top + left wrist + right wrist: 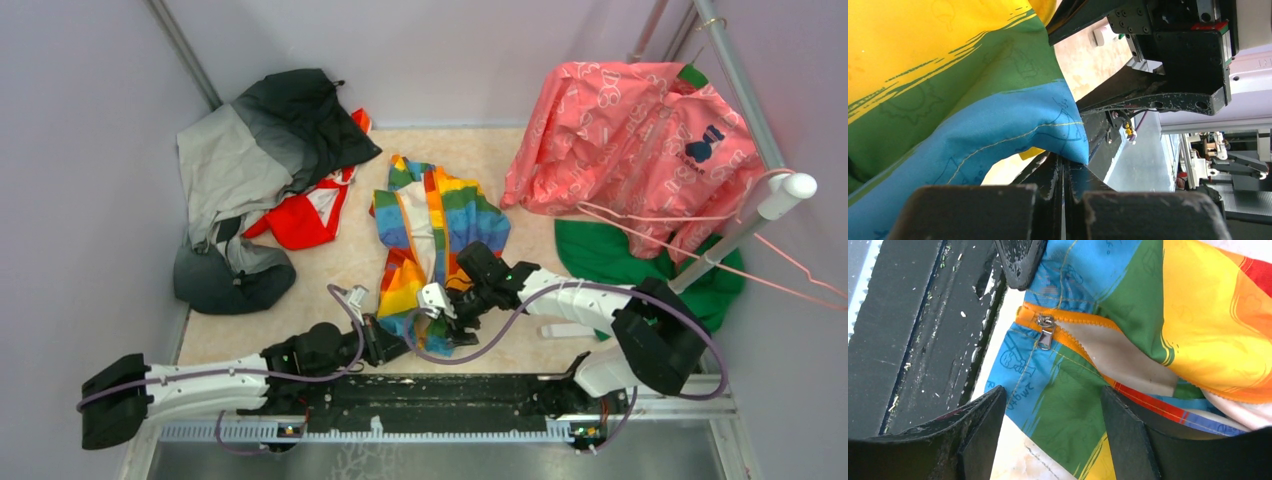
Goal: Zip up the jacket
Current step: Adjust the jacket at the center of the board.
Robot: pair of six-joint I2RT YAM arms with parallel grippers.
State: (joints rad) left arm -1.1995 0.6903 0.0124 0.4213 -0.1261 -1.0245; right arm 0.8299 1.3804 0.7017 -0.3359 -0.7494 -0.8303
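You are looking at a grey jacket (245,165) lying heaped at the far left of the tabletop (330,265), partly covering a red-and-white garment (305,218). At the far right, a pink garment (630,140) is draping over a green cloth (600,255). A white-capped pole (770,205) is slanting across that corner, with a pink wire hanger (700,218) beside it. A small white bar (566,330) is lying near the green cloth.

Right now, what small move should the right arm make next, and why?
Probably ease the right gripper down onto the zipper pull and close on it. Its jaws stand open, holding nothing, and the pull lies free near the bottom end of the orange zipper. The left gripper is shut on the blue hem corner of the jacket, which should anchor the fabric.
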